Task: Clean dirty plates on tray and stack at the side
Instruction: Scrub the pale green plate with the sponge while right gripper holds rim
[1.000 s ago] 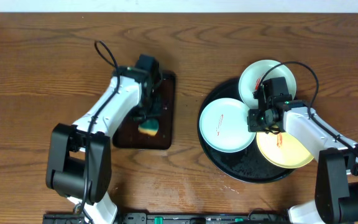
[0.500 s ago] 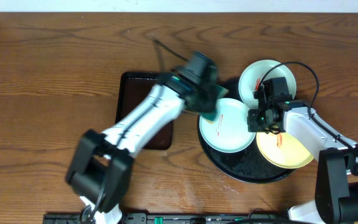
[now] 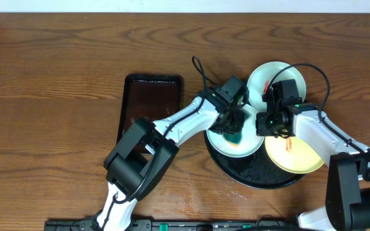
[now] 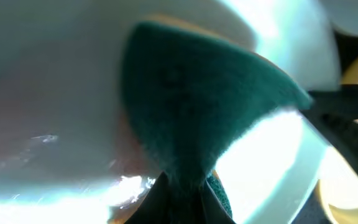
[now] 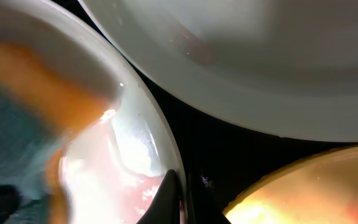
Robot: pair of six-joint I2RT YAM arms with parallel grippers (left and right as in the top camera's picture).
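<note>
On the round black tray (image 3: 252,174) at the right of the desk (image 3: 56,77), the left jaws are clamped tight on a green-and-yellow sponge (image 3: 235,136) and press it onto the near mint-white plate (image 3: 252,144), which lies on the tray's left side. The left wrist view shows the sponge's green face (image 4: 197,106) folded against the plate's pale surface (image 4: 55,81). Directly opposite, the right jaws are all but closed, pinching that same plate at its right rim (image 5: 138,134), with a reddish smear showing on the plate just beside the fingertips. A second mint-white plate (image 3: 262,80) sits at the back of the tray, behind both arms, and the pale yellow plate (image 3: 300,157), marked with a red streak, lies at the tray's right under the right arm. A dark brown rectangular tray (image 3: 149,102) sits on the desk left of the black tray, well apart from the jaws.
</note>
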